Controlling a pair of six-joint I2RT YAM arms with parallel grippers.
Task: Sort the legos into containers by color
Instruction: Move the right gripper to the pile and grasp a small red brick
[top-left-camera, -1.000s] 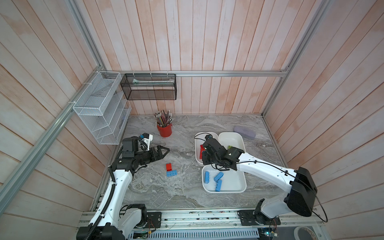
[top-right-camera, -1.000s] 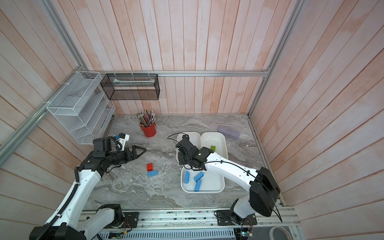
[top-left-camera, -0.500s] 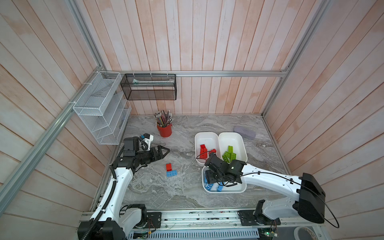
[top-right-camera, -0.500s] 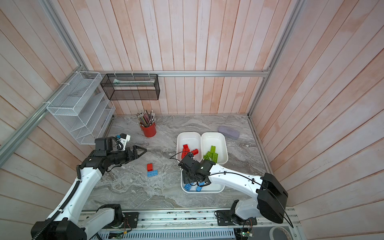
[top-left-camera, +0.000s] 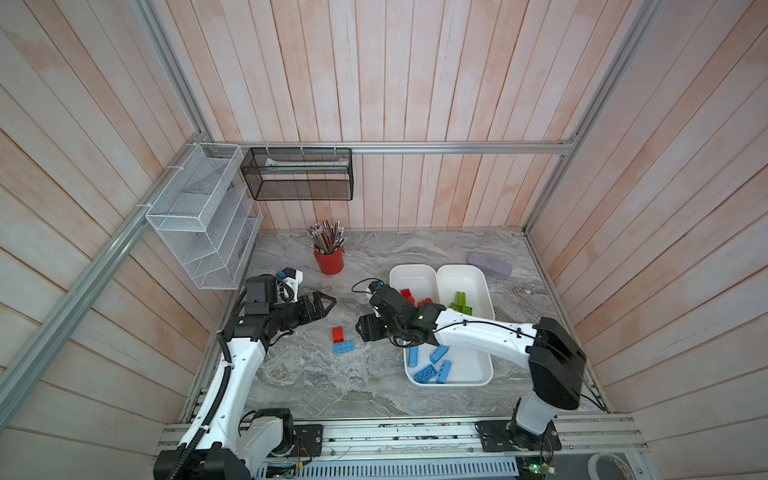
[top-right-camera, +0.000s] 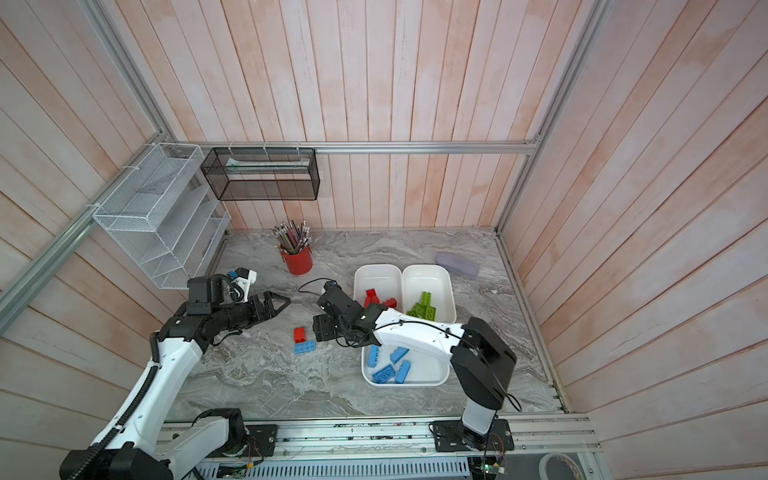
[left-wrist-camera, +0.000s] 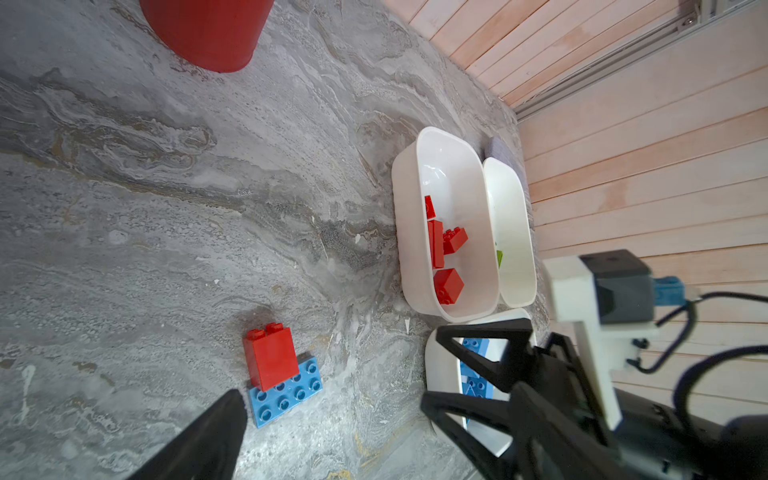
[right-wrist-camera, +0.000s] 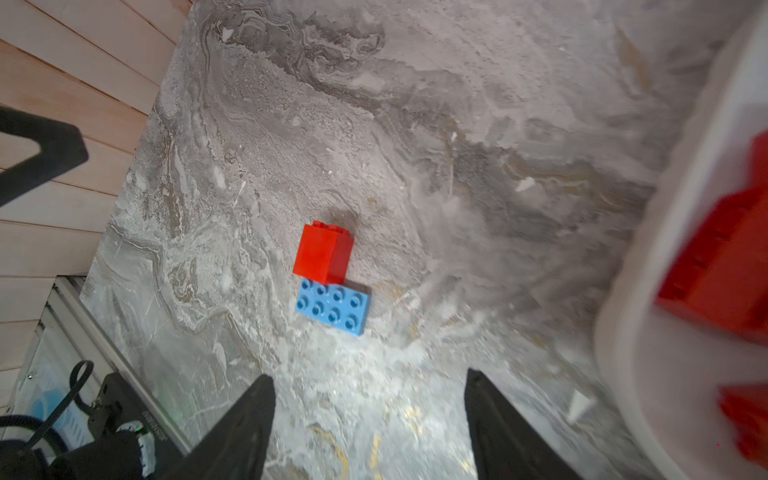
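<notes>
In both top views my left hand (top-left-camera: 329, 303) hangs spread wide and empty. My right hand (top-right-camera: 321, 328) is released near a red brick (top-left-camera: 338, 333) that touches a blue brick (top-left-camera: 343, 347) on the counter (top-left-camera: 291, 374).

Left wrist view: red legos (left-wrist-camera: 449, 282) lie in one white tub (left-wrist-camera: 405, 232).

Right wrist view: my fingers (right-wrist-camera: 245, 424) stand apart, with both bricks ahead of them.

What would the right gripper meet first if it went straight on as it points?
Most likely the blue brick on the table: in the right wrist view it lies straight ahead of the open right gripper, the red brick just beyond it. Height is unclear, so it might pass over.
</notes>
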